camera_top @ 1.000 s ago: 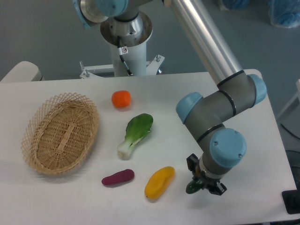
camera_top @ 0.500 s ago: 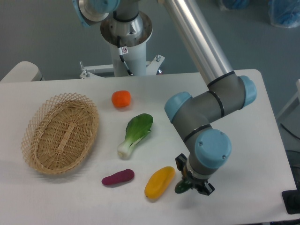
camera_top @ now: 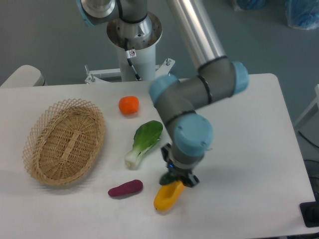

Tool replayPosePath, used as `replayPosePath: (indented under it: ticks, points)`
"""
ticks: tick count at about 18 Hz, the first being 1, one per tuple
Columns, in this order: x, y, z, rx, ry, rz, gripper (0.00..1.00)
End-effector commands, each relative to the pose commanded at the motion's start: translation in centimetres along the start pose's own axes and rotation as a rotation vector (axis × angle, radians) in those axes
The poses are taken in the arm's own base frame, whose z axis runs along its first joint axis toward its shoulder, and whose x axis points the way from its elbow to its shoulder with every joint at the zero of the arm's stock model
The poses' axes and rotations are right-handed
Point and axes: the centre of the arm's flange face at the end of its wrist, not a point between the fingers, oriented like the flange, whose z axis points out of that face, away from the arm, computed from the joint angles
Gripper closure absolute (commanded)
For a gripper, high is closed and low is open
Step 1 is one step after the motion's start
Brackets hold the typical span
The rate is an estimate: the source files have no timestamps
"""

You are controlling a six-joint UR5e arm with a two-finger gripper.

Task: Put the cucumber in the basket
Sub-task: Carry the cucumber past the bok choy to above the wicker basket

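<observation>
My gripper (camera_top: 175, 176) is shut on the cucumber (camera_top: 166, 178), of which only a small dark green end shows under the wrist. It hangs above the yellow vegetable (camera_top: 168, 195) near the table's front. The wicker basket (camera_top: 65, 141) sits at the left of the table, a long way left of the gripper, with nothing in it.
A leafy bok choy (camera_top: 145, 141) lies between the gripper and the basket. A purple sweet potato (camera_top: 125, 188) lies at the front left of the gripper. An orange round fruit (camera_top: 129, 105) sits behind the bok choy. The arm's base stands at the back.
The arm has swung left with the cucumber in the gripper, from the front right of the table to above the yellow vegetable.
</observation>
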Motion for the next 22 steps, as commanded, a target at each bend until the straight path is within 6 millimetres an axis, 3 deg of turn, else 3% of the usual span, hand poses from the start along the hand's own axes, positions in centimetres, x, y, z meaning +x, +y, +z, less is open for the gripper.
replayPosePath:
  ticks: [3,7,9,11,15,18,22]
  points:
    - [4.0,-3.1,-0.1,0.011,0.009,0.050,0.77]
    - [6.9,-7.2,0.5,-0.001,0.019,0.059,0.76]
    - [8.2,-8.3,1.2,-0.013,0.031,0.040,0.76]
    - [10.1,-8.3,0.6,-0.012,0.031,0.045,0.76]
    - [16.7,-8.8,0.7,-0.011,0.047,0.050,0.76]
    - [19.2,-10.8,1.2,-0.017,0.056,0.047,0.76]
    - [20.4,-13.0,2.6,-0.022,0.052,0.009,0.73]
